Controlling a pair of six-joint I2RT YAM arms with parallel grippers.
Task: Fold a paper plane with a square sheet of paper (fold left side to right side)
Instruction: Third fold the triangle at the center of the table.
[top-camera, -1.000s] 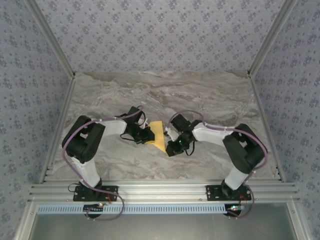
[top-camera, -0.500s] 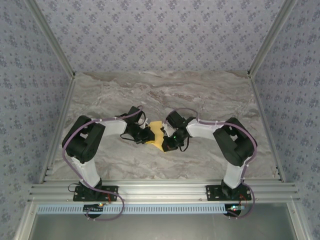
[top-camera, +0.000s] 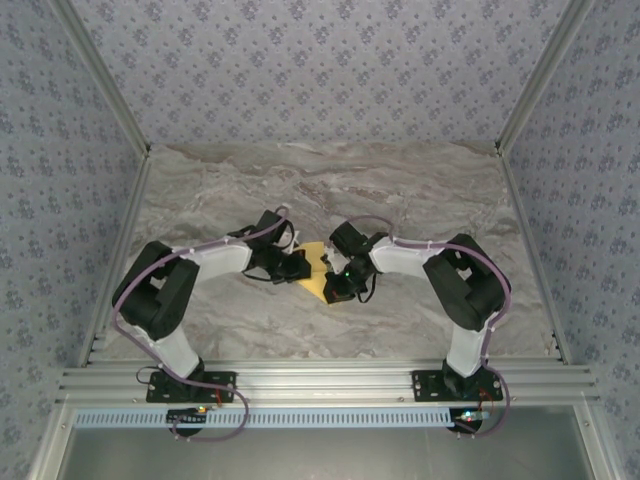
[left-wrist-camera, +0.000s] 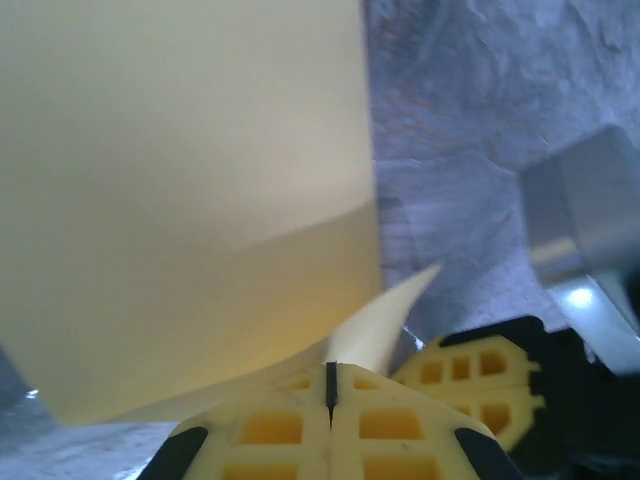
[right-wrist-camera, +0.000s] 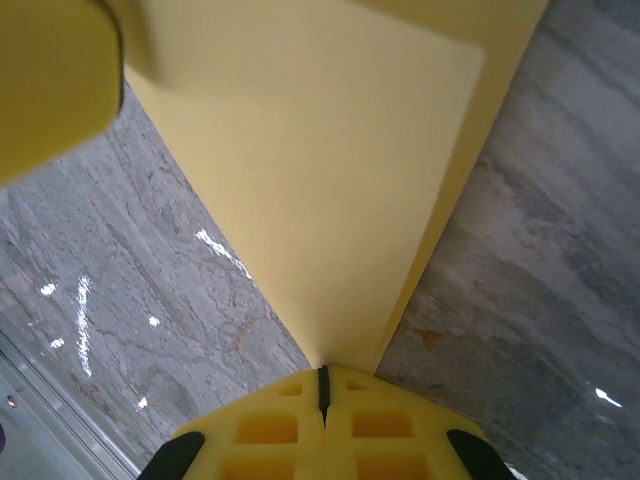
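— Where is the sheet of paper (top-camera: 316, 268) to be found?
— It is seen over the middle of the marbled surface (top-camera: 420, 200), held between the two wrists. Whether it is touching the surface cannot be told. One layer is folded over another.
— How is the left hand (left-wrist-camera: 331, 385) set?
— Its yellow fingers are pressed together, and a curled edge of the sheet is pinched in the seam between them.
— And the right hand (right-wrist-camera: 322, 382)?
— It is closed as well, with the narrow end of the doubled sheet caught between its fingers. The two hands are seen just beside each other.
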